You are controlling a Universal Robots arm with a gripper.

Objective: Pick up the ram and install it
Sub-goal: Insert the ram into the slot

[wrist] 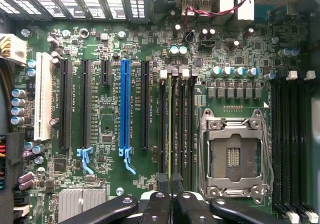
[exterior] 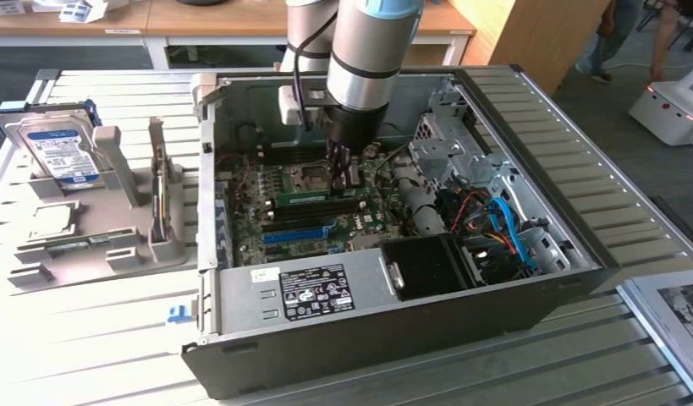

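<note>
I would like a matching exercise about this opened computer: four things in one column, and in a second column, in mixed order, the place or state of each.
Things
1. the ram
2. the hard drive
3. the blue expansion slot
4. the processor socket

Places or states
A. between two black slots
B. framed in silver metal
C. upright in the grey holder, outside the case
D. clamped by the gripper

Pairs: 1-D, 2-C, 3-A, 4-B

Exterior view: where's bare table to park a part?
Bare table between the grey holder and the near edge, on the exterior view's left of the case. Crowded inside the case: gripper on the ram, cables.
</note>
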